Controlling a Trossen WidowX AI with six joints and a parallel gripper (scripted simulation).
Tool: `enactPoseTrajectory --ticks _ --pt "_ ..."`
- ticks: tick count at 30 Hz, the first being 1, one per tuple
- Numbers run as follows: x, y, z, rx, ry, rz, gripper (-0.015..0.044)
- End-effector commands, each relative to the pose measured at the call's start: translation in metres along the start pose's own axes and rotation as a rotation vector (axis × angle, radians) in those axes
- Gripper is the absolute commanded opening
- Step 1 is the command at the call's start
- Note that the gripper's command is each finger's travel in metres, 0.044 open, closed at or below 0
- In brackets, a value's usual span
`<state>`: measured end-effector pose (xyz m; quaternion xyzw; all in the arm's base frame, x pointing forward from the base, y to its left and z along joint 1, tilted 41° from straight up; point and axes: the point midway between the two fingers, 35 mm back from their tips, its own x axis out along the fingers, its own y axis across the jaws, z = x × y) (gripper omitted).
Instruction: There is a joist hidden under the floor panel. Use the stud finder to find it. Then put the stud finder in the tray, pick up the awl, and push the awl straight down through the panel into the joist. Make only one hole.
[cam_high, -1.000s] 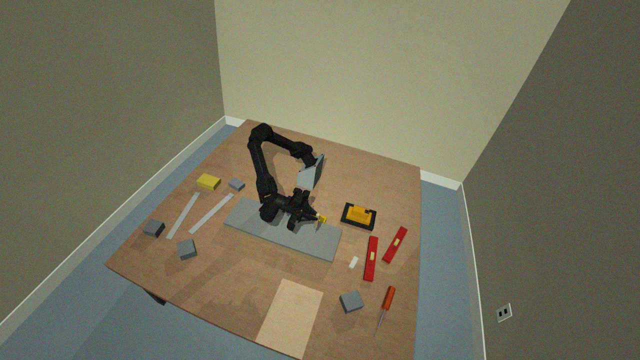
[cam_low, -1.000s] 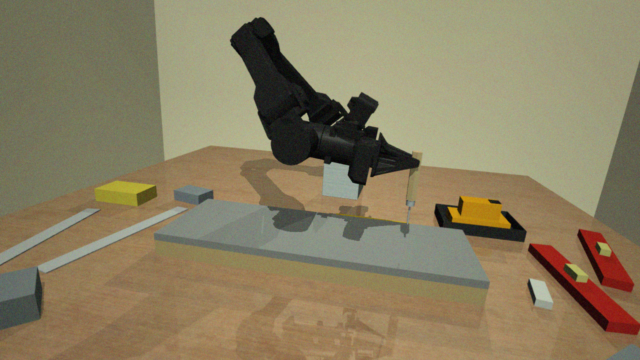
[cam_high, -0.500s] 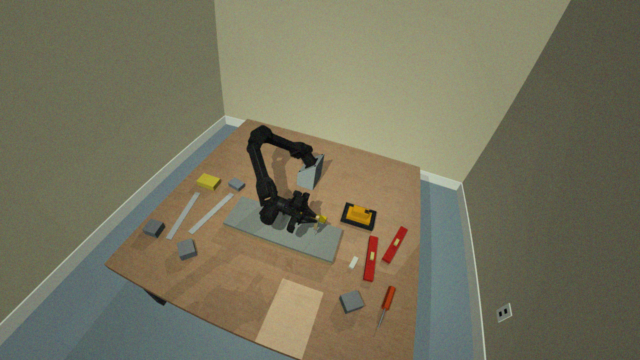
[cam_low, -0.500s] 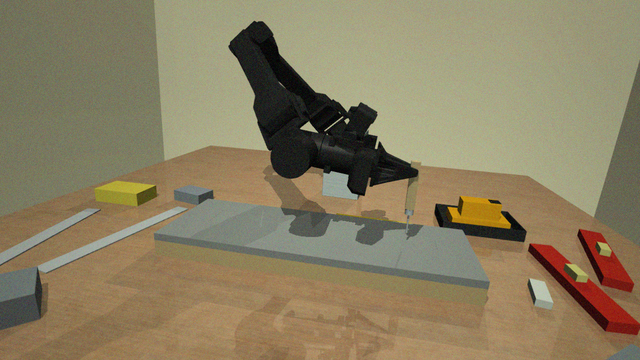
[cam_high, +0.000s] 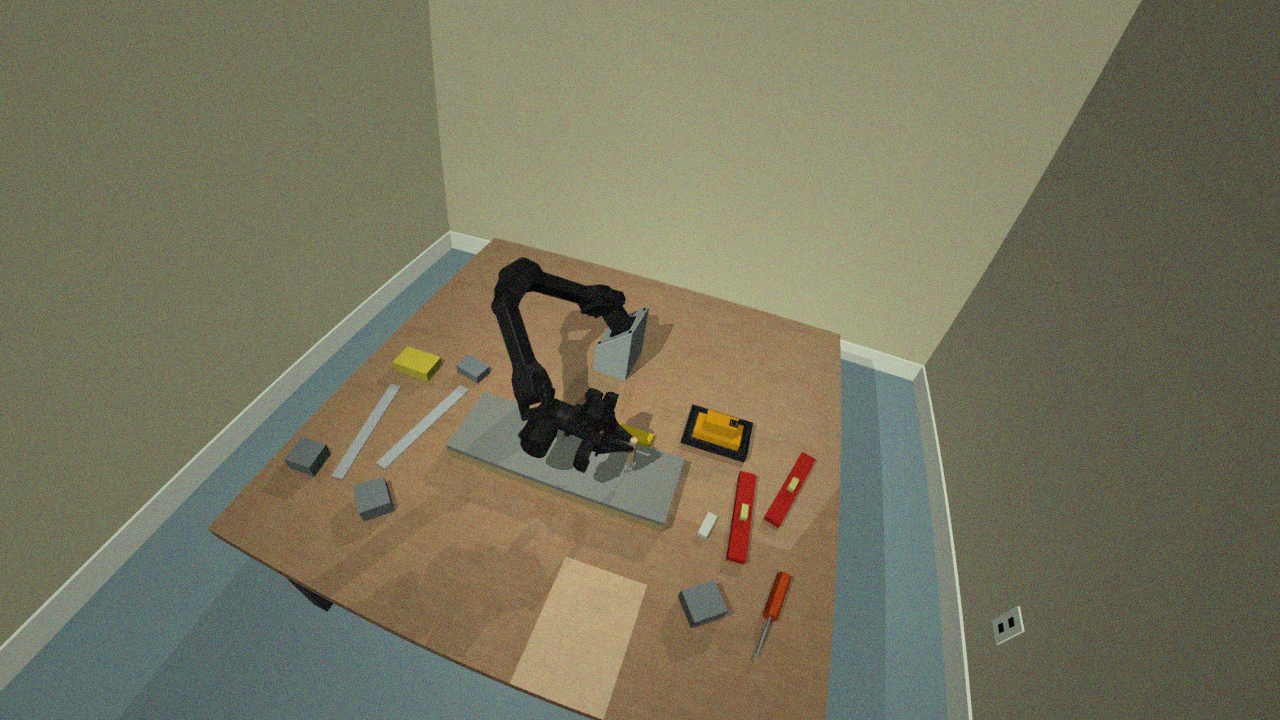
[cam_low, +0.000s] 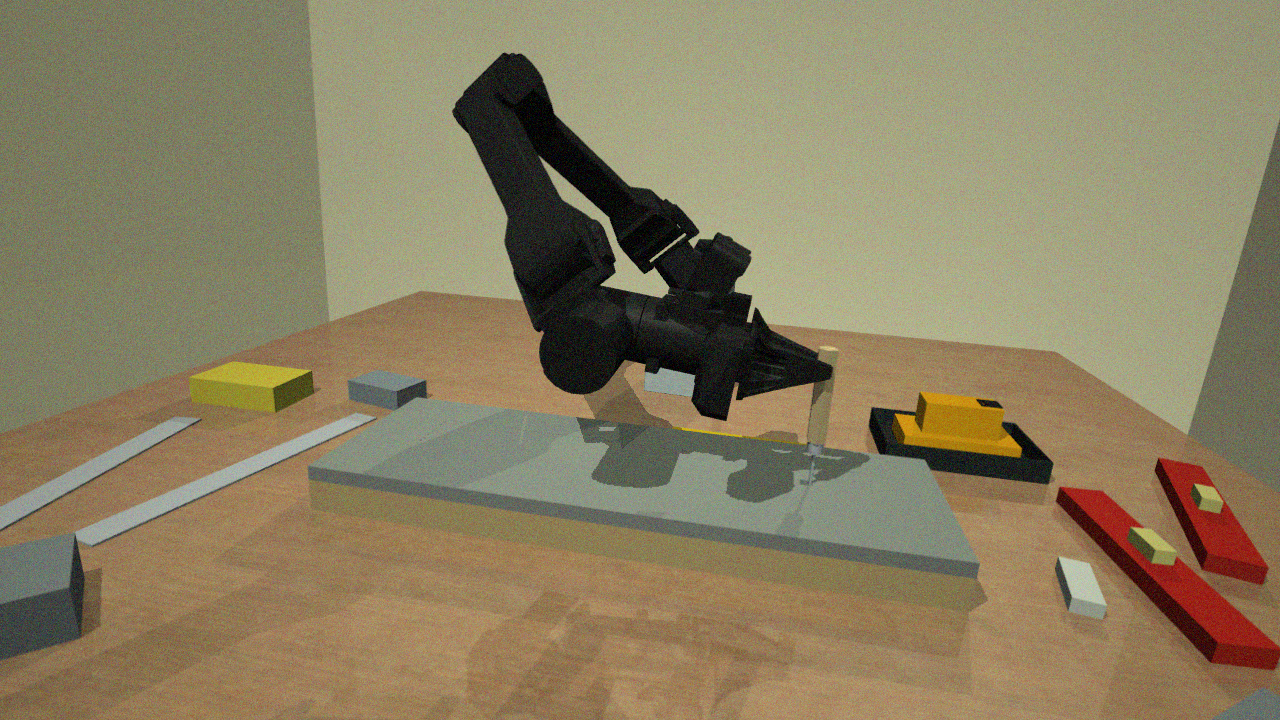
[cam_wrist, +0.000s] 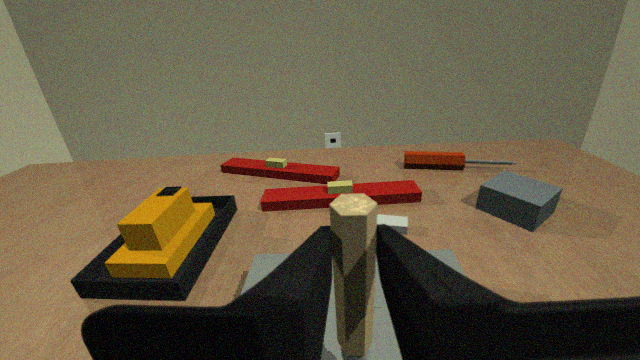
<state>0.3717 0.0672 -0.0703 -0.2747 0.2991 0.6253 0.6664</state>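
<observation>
My gripper (cam_high: 631, 445) (cam_low: 825, 369) (cam_wrist: 353, 235) is shut on the wooden handle of the awl (cam_high: 633, 454) (cam_low: 819, 411) (cam_wrist: 354, 280). The awl stands nearly upright over the right part of the grey floor panel (cam_high: 617, 492) (cam_low: 671, 514) (cam_wrist: 265, 267). Its thin metal shaft points down and its tip is at or very near the panel's top; I cannot tell whether it has entered. The orange stud finder (cam_high: 718, 429) (cam_low: 959, 417) (cam_wrist: 150, 230) lies in the black tray (cam_high: 687, 431) (cam_low: 993, 467) (cam_wrist: 130, 290), right of the panel. The joist is hidden.
Two red levels (cam_high: 742, 528) (cam_high: 790, 488), a white block (cam_high: 707, 524) and an orange screwdriver (cam_high: 777, 595) lie to the right. A yellow object (cam_high: 640, 436) shows behind the panel. Two flat strips (cam_high: 366, 431) (cam_high: 420, 428), a yellow block (cam_high: 417, 362) and several grey blocks lie around.
</observation>
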Motion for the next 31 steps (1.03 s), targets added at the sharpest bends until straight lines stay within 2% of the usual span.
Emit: enactPoseTrajectory --ticks 1,31 --pt "0.0031 0.0011 -0.0081 0.001 -0.003 0.004 0.0000" --pt "0.0011 0.0002 -0.0066 0.001 0.000 0.000 0.0000"
